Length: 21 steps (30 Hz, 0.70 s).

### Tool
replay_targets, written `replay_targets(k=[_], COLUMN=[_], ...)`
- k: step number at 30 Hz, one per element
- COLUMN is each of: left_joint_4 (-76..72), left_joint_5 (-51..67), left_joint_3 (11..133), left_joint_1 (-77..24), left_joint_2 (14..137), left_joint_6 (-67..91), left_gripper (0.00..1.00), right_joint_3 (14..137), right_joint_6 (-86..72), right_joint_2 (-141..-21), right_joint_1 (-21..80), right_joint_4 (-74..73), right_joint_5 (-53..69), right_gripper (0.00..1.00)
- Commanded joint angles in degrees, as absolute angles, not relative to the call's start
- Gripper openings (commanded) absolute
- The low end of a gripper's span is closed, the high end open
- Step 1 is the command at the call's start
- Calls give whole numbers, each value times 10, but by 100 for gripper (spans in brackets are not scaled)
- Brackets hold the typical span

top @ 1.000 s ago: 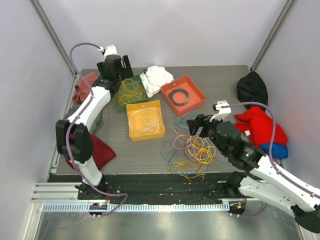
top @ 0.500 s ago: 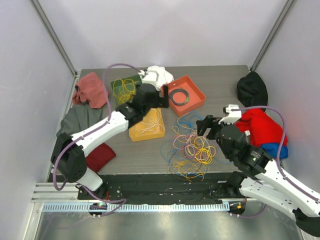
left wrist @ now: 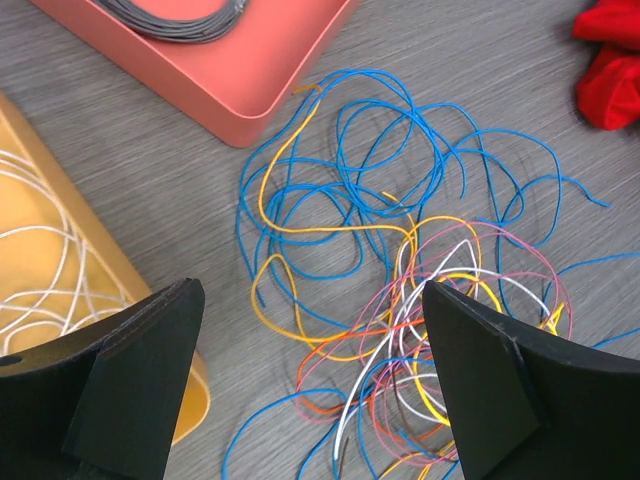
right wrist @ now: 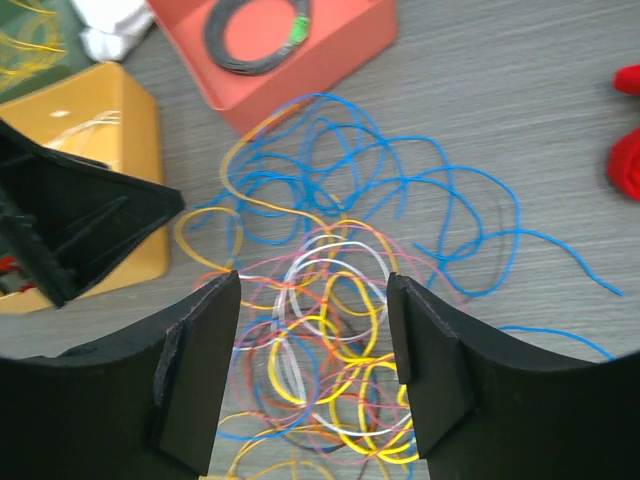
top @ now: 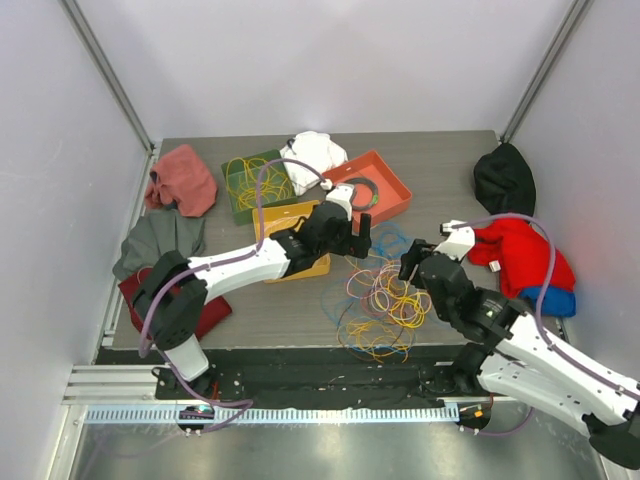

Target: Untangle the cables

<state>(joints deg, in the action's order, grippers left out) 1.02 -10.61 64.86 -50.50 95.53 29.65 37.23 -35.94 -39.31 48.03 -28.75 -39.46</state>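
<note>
Cables (top: 385, 300) lie in one messy pile on the table (top: 450, 160) — blue, yellow, pink, white and orange loops all mixed up, near the yellow tray (top: 280, 215) and the red tray (top: 397, 196). The left gripper (left wrist: 310, 330) hangs over the pile with its fingers wide apart, holding nothing. The right gripper (right wrist: 312, 300) hangs over it too — fingers apart, nothing held.

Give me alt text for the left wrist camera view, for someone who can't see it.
A tangle of blue, orange, pink, white and yellow cables lies on a grey table under the open left gripper. A red tray holding a dark coil sits upper left, a yellow bin at left, a red cloth upper right.
</note>
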Motion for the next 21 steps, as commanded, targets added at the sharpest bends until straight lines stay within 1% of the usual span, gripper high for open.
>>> replay_targets(k=[1, 2, 3, 4, 6, 8, 9, 10, 13, 18, 21], left_joint_4=[-6, -4, -3, -2, -2, -2, -2, -2, 10, 14, 14], left_joint_5=[-105, -108, -113, -113, -99, -109, -112, -116, -133, -140, -144], left_joint_3=[694, 689, 668, 655, 612, 586, 575, 557, 524, 476, 447], left_joint_1=[-504, -504, -504, -504, -505, -517, -522, -533, -550, -558, -559], left_joint_2=[957, 952, 934, 924, 898, 859, 847, 822, 789, 723, 697], left_joint_6=[323, 331, 347, 378, 402, 417, 419, 419, 421, 432, 433], left_gripper=[96, 96, 96, 96, 95, 95, 95, 95, 94, 94, 95], right_joint_3=[359, 360, 362, 366, 363, 364, 368, 387, 423, 430, 442], right_joint_6=[-371, -365, -364, -362, -357, -343, -332, -330, -323, -323, -323], right_joint_2=[-459, -477, -520, -538, -586, -620, -638, -682, -748, -780, -817], right_joint_1=[434, 415, 389, 342, 307, 281, 275, 266, 253, 252, 252], right_joint_4=[-250, -237, -214, -201, -150, -112, -86, -82, -64, -11, -4], right_joint_5=[-436, -398, -372, -348, -299, -290, -287, -280, -256, -238, -230], right_gripper=[66, 65, 64, 63, 59, 55, 54, 53, 52, 52, 53])
